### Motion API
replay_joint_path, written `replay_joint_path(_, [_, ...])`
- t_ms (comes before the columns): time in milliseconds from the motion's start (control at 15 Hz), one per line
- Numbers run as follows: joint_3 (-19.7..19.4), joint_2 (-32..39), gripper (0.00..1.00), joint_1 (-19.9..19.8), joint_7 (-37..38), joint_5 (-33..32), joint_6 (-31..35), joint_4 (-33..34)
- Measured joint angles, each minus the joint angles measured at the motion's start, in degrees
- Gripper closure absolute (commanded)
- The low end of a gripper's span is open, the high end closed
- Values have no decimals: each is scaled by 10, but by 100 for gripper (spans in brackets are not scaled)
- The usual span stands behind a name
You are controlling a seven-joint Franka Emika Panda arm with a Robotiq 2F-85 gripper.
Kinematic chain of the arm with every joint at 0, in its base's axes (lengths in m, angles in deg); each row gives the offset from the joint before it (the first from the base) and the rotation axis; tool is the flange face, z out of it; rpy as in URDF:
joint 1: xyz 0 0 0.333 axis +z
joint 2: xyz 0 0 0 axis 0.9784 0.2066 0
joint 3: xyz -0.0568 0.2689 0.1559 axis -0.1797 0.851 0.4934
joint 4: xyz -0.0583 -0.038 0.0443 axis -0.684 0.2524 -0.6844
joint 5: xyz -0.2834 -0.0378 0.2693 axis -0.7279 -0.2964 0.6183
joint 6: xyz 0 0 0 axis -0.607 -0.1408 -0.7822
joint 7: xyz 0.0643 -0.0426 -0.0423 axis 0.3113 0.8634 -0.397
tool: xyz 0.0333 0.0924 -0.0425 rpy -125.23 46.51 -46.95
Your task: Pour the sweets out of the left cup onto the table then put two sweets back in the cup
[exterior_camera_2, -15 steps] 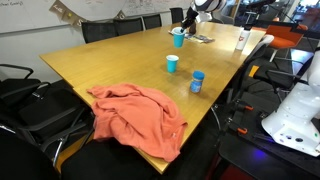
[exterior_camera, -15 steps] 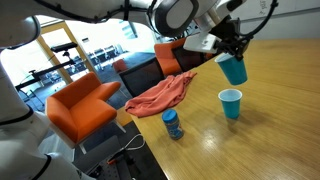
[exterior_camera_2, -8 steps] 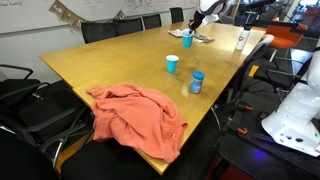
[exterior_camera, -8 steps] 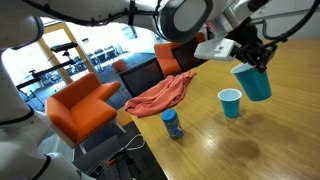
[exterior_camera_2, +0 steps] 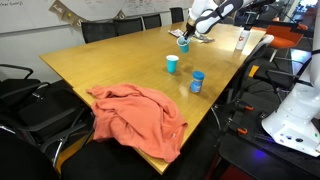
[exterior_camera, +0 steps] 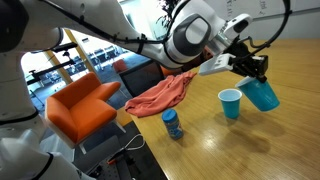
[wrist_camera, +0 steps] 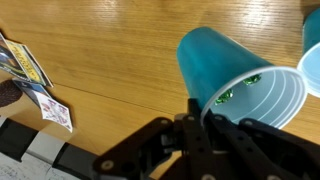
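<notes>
My gripper is shut on the rim of the darker teal left cup and holds it tipped on its side above the wooden table. Green-wrapped sweets lie inside near its bottom. In both exterior views the cup hangs tilted in the gripper above the tabletop, to the right of the brighter sky-blue cup. No sweets show on the table.
A small blue labelled container and an orange cloth lie near the table edge. The sky-blue cup stands upright. Printed cards and a white bottle sit close to the gripper. Chairs ring the table.
The gripper has carried the teal cup to the right past the sky-blue cup, lowered it, and tilted it further onto its side.
</notes>
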Motion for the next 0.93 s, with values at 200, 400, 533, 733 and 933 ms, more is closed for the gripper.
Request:
replay_joint_path(200, [-49,12,99,52,80,-101,4,0])
replay_joint_path(400, [-89,17,99,101,154,-195,4,-2])
replay_joint_path(533, [-108,17,99,128,196,-250,4,-4])
replay_joint_path(733, [-129,20,99,164,252,-327,3,-8])
replay_joint_path(933, [-149,29,99,195,304,-399,-8,-9])
